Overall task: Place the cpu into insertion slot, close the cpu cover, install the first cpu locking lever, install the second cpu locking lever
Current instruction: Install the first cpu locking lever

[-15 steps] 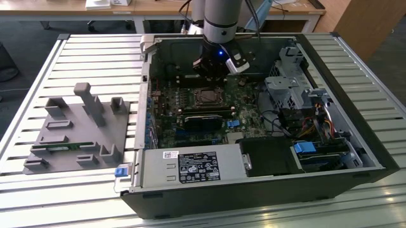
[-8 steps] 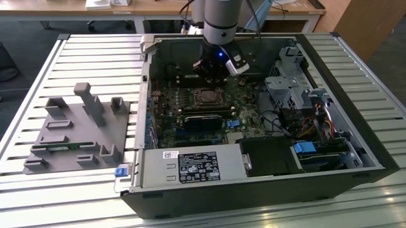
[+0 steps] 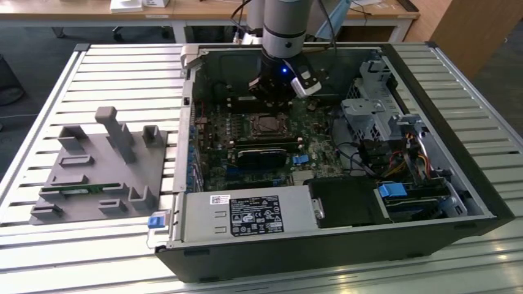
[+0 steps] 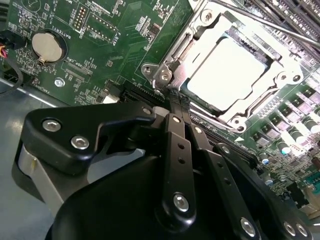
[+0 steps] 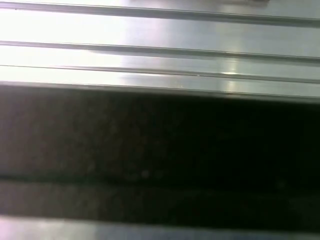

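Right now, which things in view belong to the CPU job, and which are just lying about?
Part of the job:
- cpu, seated in the socket
- cpu cover, closed over it
- gripper, fingers together at the socket's corner

Lying about:
- coin battery
- grey fixture block
- power supply

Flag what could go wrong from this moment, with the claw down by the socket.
1. In the second wrist view the claw is shut, its tips close to a corner of the cpu cover, which lies over the cpu. A sideways slip could scrape the motherboard.
2. The tips appear to be near a thin locking lever; if it springs free, the cover may lift.
3. In the exterior view the arm works deep inside the case, near its cables.
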`<state>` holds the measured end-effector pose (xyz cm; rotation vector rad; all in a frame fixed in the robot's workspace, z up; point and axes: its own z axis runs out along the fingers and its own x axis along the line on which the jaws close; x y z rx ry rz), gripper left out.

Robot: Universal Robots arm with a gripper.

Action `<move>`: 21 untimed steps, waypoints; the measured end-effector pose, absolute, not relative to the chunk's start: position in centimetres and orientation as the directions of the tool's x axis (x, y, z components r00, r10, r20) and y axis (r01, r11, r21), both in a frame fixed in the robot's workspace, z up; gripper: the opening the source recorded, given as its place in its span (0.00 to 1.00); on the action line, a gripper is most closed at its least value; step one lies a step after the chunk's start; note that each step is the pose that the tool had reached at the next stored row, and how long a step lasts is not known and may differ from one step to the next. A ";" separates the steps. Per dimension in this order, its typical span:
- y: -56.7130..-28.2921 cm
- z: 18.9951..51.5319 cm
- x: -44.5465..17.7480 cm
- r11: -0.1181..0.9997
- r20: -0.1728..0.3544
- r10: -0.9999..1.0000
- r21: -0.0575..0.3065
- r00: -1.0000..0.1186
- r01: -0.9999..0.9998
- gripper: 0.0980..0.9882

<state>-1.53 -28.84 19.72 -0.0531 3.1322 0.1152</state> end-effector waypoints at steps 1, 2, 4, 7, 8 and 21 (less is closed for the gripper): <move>-28.8 19.8 -1.5 0.997 -0.008 -0.034 0.074 -0.999 -0.034 0.01; -28.8 20.0 -1.5 0.997 -0.008 -0.034 0.074 -0.999 -0.034 0.01; -28.8 20.6 -1.5 0.997 -0.008 -0.034 0.074 -0.999 -0.034 0.01; -28.8 21.0 -1.5 0.997 -0.008 -0.034 0.074 -0.999 -0.034 0.01; -28.9 21.0 -1.5 0.997 -0.008 -0.034 0.074 -0.999 -0.034 0.01; -29.4 21.0 -1.5 0.997 -0.008 -0.034 0.074 -0.999 -0.034 0.01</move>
